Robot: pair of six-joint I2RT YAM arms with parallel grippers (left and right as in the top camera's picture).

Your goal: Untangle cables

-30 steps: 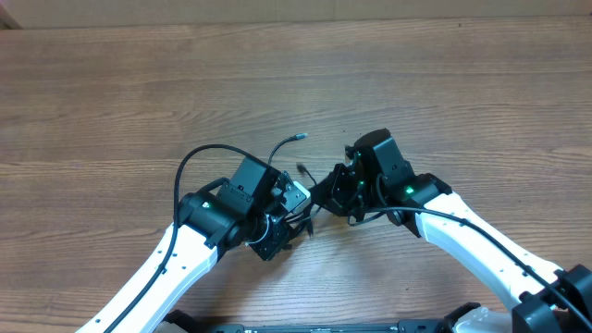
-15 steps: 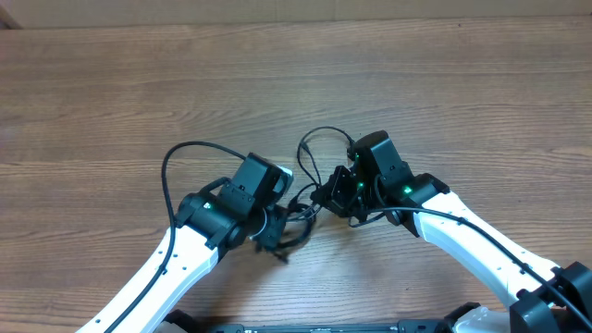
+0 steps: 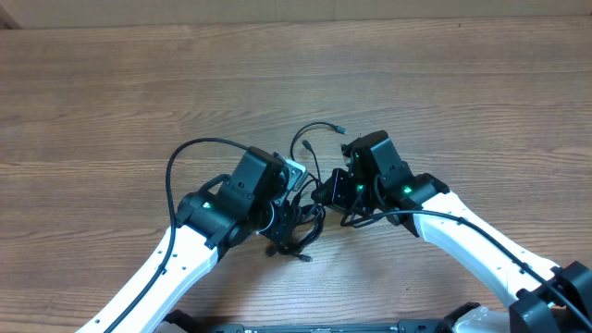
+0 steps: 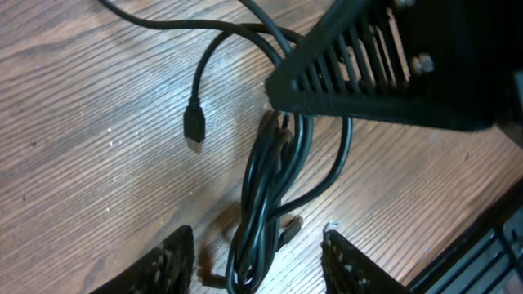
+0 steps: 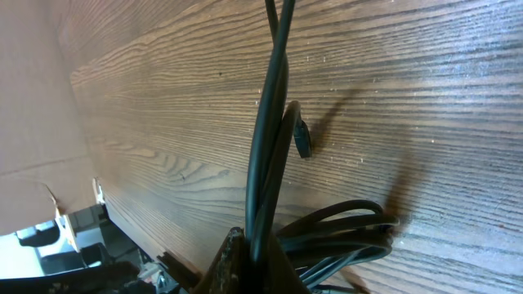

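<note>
The thin black cables (image 3: 305, 205) hang bunched above the table between my two grippers. One loop (image 3: 300, 141) rises behind them and ends in a plug tip (image 3: 340, 123). In the left wrist view the bundle (image 4: 263, 188) runs down between the wide-apart fingers (image 4: 176, 261) of my left gripper (image 4: 261, 255), which is open and touches no strand; a loose plug (image 4: 194, 131) is to the left. My right gripper (image 5: 252, 253) is shut on two strands (image 5: 274, 90) that run straight up from it. Coils (image 5: 343, 233) and a plug (image 5: 301, 139) hang beside it.
The wooden table (image 3: 139, 92) stretches bare behind and to both sides. The right gripper's black body (image 4: 392, 57) hangs close over the bundle in the left wrist view. The left arm's own thicker cable (image 3: 185, 157) arcs at its left.
My left gripper has gone from shut to open and let the cables go. The free cable end swung up and right into a loop. The right gripper stayed shut in place.
</note>
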